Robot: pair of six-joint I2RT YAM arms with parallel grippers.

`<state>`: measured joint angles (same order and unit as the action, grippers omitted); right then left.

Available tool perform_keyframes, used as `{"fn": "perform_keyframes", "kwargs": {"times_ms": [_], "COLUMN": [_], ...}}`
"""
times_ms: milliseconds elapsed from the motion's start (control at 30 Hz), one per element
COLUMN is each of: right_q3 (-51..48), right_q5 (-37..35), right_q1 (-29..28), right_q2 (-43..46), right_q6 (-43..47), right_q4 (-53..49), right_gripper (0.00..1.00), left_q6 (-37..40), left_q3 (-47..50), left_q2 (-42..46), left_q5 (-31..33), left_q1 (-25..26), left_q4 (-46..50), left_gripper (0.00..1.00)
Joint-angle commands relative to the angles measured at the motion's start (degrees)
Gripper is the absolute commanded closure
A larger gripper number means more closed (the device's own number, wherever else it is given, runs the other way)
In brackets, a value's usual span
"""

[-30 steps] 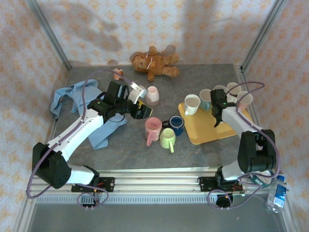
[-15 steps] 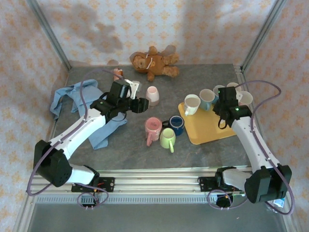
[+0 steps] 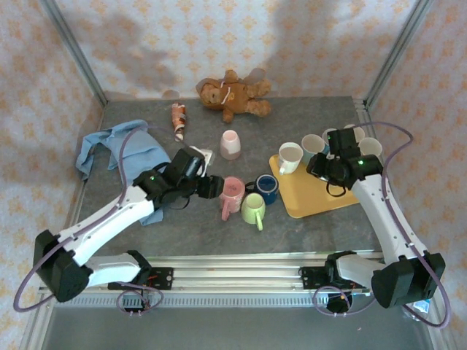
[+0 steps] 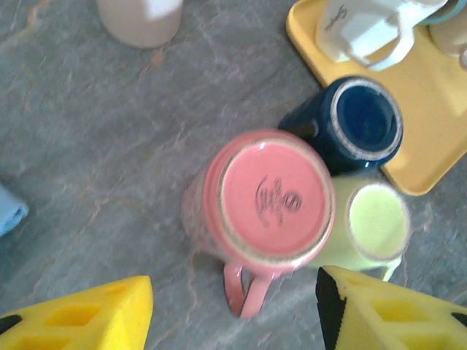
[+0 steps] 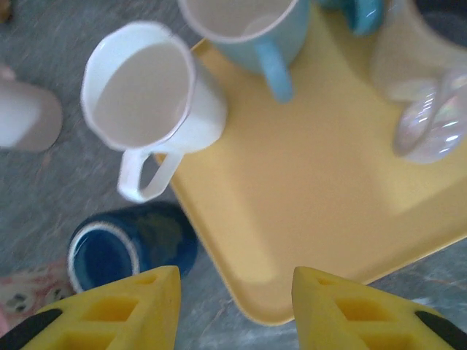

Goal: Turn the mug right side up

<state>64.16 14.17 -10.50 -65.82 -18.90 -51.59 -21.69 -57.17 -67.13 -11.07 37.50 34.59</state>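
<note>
My left jaws stand apart with nothing between them. Their yellow pads (image 4: pixel 80 317) sit at 7 and 5 o'clock in my wrist view. Just ahead of them the pink mug (image 4: pixel 259 208) stands upside down on the grey tabletop (image 4: pixel 87 146), stamped base facing my camera. Its handle points to 6 o'clock, straight into the gap. The blue mug (image 4: pixel 365 120) presses close at 1 o'clock and the green mug (image 4: pixel 372 222) crowds it at 3 o'clock, both upside down.

The mug's 9 o'clock side is bare stone, while its 3 o'clock side leaves a pad almost no room. I judge it best to come down squarely, close across the body low near the rim, and avoid nudging the green mug. If the pad cannot slip in, taking the handle is the fallback. I would lift well clear before rolling my wrist, since the half turn sweeps the handle around. Then I would set it down toward 9 o'clock, away from its neighbours.

Seen from above, my left arm (image 3: pixel 109 215) stretches from its base at 7 o'clock, past the blue cloth (image 3: pixel 109 149), wrist tipped down beside the mug. My right jaws are also apart and empty, hanging over the corner of the yellow tray (image 5: pixel 306 197), with the white mug (image 5: pixel 146 95) at 11 o'clock. My right arm (image 3: pixel 387 211) arches up from 5 o'clock.
</note>
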Motion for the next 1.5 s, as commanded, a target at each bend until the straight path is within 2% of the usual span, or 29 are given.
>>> {"fn": "perform_keyframes", "kwargs": {"times_ms": [0,133,233,400,533,767,900,1133,1467], "right_q3": [1.76,0.48,-0.99,-2.50,-3.23,-3.47,-3.78,-3.26,-2.91], "right_q5": [8.67,18.75,22.71,22.57,22.89,23.16,23.25,23.72,23.90], "right_q1": [-1.36,-2.05,-2.08,-2.06,-2.07,-2.07,-2.07,-2.06,-2.05], "right_q2": [1.26,2.50,4.13,6.03,6.15,5.62,5.14,4.15,2.99], "right_q6": [1.86,2.30,2.00,1.24,0.85,0.42,0.38,0.12,0.00], "right_q4": [-3.86,-5.68,-6.15,-6.15,-5.25,-4.22,-3.53,-2.86,-2.33], "right_gripper": [0.56,0.56,0.56,0.56,0.56,0.56,0.56,0.56,0.56], "left_q6": [-2.03,-2.16,-5.28,-7.54,-7.62,-8.63,-8.28,-7.74,-7.81], "left_q3": [3.15,6.42,8.60,10.45,8.82,6.10,5.49,3.21,1.58], "left_q2": [1.76,2.45,1.74,-1.01,-5.17,-10.70,-12.30,-16.27,-20.09], "left_q5": [1.36,3.36,4.29,5.48,8.11,14.19,16.01,19.38,19.62], "left_q1": [1.82,6.24,7.49,9.77,11.62,13.89,15.27,15.72,15.78], "left_q4": [3.05,1.29,-2.22,-8.91,-8.57,-7.45,-9.23,-7.77,-7.68], "left_gripper": [0.41,0.41,0.41,0.42,0.42,0.53,0.54,0.56,0.59]}}
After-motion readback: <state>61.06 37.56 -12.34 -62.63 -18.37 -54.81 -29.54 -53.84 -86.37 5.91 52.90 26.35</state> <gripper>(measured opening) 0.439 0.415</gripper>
